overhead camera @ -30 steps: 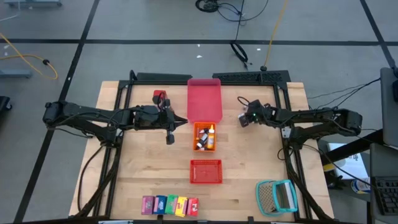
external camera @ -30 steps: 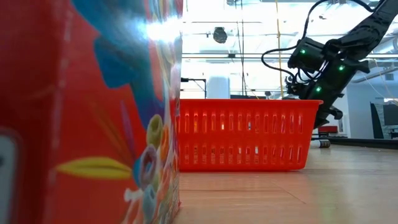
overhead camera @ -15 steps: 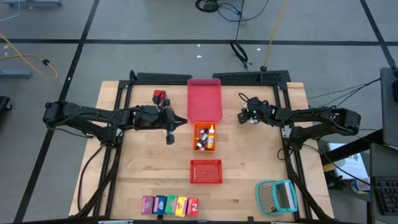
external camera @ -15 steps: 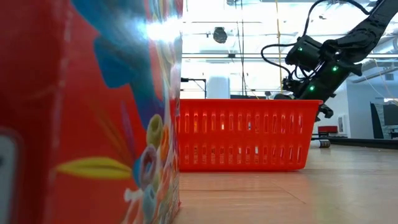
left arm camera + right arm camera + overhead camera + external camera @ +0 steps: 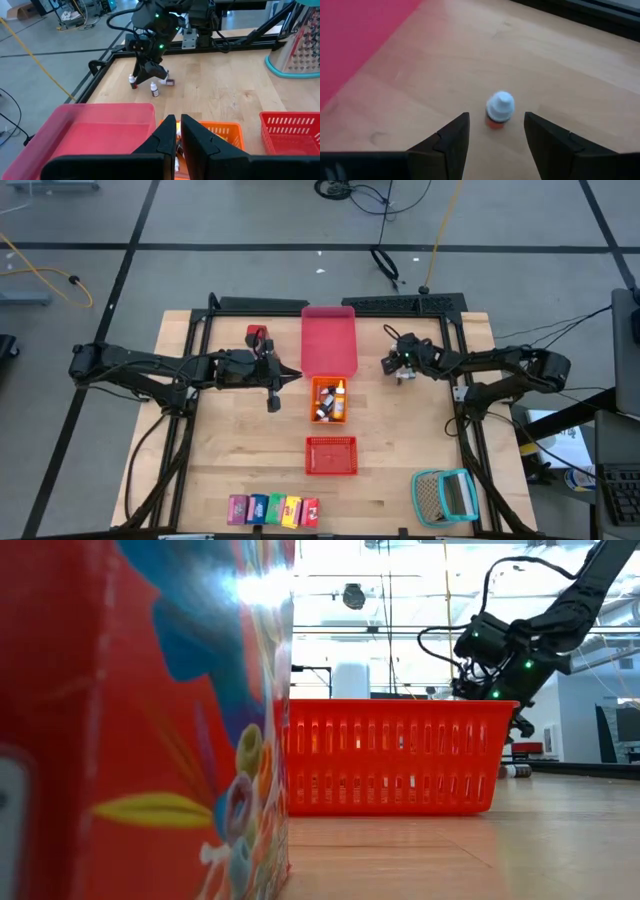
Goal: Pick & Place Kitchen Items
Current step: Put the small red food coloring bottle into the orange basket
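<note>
A tiny bottle (image 5: 499, 110) with a white cap and red body stands upright on the wood. My right gripper (image 5: 495, 134) hovers open just short of it, one finger off to each side, touching nothing. In the left wrist view that gripper (image 5: 150, 75) hangs over three small bottles (image 5: 154, 90) near the table's far right. My left gripper (image 5: 176, 134) is shut and holds nothing, raised between the pink tray (image 5: 328, 340) and the orange basket (image 5: 328, 400), which holds several bottles.
A red basket (image 5: 330, 455) sits near the table's middle and a row of coloured cartons (image 5: 273, 510) along the near edge. A teal-framed mesh item (image 5: 445, 495) lies at the near right, a small red container (image 5: 258, 335) at the far left.
My right gripper has shifted a little toward the table's far edge. The left arm has kept still.
</note>
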Available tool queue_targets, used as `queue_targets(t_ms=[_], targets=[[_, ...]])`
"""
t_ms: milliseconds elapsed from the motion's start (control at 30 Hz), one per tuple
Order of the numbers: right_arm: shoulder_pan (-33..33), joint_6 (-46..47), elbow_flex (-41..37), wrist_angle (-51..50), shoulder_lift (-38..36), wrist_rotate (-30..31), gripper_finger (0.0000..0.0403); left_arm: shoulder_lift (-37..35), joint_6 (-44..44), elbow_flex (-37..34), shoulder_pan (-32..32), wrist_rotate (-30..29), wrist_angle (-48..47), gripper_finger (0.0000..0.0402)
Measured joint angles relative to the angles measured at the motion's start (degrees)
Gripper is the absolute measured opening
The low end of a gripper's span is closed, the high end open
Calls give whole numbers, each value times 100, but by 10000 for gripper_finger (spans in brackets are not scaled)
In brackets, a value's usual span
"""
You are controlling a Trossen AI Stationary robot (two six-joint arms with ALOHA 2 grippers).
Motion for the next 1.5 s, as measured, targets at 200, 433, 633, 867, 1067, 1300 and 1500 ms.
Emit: queue_targets(t_ms=[200, 433, 633, 867, 1067, 1300, 1500], targets=[[-119, -110, 0, 290, 0, -220, 181, 0, 21, 0, 5, 0, 3, 31], [-130, -124, 0, 392, -2, -290, 180, 0, 21, 0, 5, 0, 7, 31], [-130, -124, 0, 390, -2, -294, 180, 0, 21, 0, 5, 0, 7, 31], [-130, -121, 0, 453, 202, -375, 180, 0, 21, 0, 5, 0, 7, 31], [-133, -160, 8, 1088, 548, -441, 172, 0, 21, 0, 5, 0, 5, 31], [-191, -183, 11, 1039, 811, -445, 112, 0, 14, 0, 3, 0, 1, 31], [-191, -185, 11, 1032, 845, -448, 43, 0, 3, 0, 3, 0, -1, 31]])
